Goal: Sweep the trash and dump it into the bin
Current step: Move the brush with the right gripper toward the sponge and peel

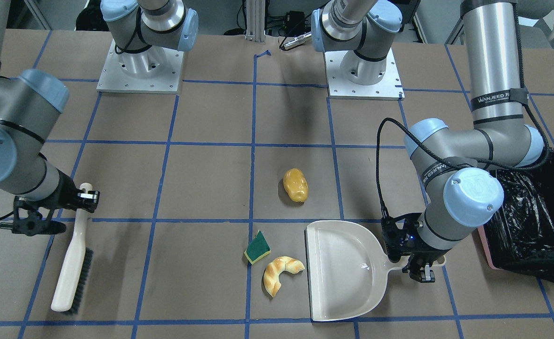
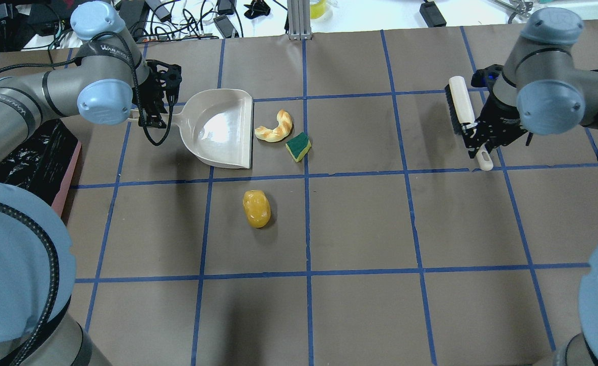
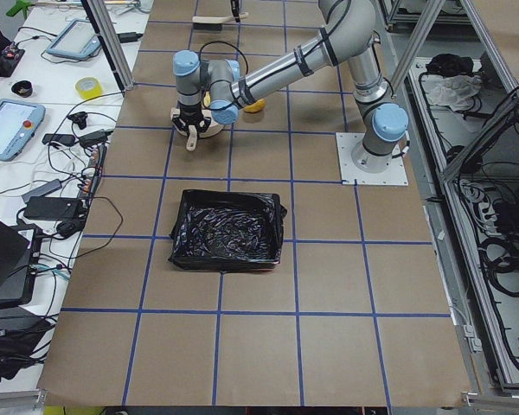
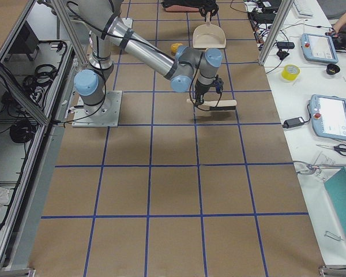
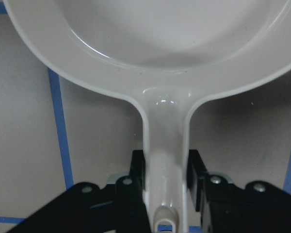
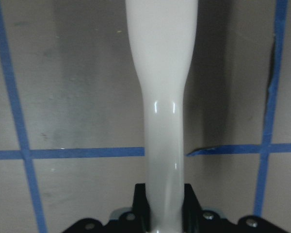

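The trash lies mid-table: a yellow-orange potato-like lump (image 1: 295, 185) (image 2: 256, 208), a green-and-yellow sponge wedge (image 1: 257, 247) (image 2: 299, 146), and a golden croissant piece (image 1: 279, 274) (image 2: 276, 127). The croissant and sponge sit just off the open lip of a cream dustpan (image 1: 345, 270) (image 2: 220, 127). My left gripper (image 2: 154, 109) (image 5: 166, 174) is shut on the dustpan's handle. A cream brush (image 1: 72, 263) (image 2: 459, 104) lies flat at the other side, and my right gripper (image 2: 476, 137) (image 6: 164, 204) is shut on its handle. The bin (image 1: 486, 247) (image 3: 227, 229), pink with a black bag, stands beyond the left arm.
Blue tape lines grid the brown table. The two arm bases (image 1: 140, 66) (image 1: 364, 70) are bolted at the robot's edge. Outside the table are cables, tablets and a tape roll (image 3: 88, 87).
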Motion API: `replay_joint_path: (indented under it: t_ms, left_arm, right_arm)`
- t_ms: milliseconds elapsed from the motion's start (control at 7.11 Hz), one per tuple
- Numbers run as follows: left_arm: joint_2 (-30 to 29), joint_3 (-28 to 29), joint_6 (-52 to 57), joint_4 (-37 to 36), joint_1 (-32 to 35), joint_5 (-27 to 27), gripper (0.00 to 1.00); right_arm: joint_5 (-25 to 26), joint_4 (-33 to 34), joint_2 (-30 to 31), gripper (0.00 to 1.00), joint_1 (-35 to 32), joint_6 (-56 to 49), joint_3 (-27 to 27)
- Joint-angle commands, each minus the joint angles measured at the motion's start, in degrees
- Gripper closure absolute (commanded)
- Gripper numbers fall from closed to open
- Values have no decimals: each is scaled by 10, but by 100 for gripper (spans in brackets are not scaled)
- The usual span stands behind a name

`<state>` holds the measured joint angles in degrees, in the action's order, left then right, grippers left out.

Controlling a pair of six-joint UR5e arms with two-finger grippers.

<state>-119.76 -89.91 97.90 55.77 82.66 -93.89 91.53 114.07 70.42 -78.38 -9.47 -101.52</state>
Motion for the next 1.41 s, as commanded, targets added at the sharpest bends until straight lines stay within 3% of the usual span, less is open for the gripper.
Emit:
replay_joint_path:
  t_ms: [0, 563, 1266]
  left_arm:
    - [-6, -3, -3, -6, 7, -14, 100]
    - [-4, -3, -2, -7, 7, -14, 100]
    - [-4, -3, -1, -7, 7, -13, 100]
  right_arm:
    - [-20, -2, 2, 100, -93, 154, 0]
    - [-63, -8, -3, 100, -241, 358, 0]
    - [-106, -1, -29, 100, -322, 469, 22]
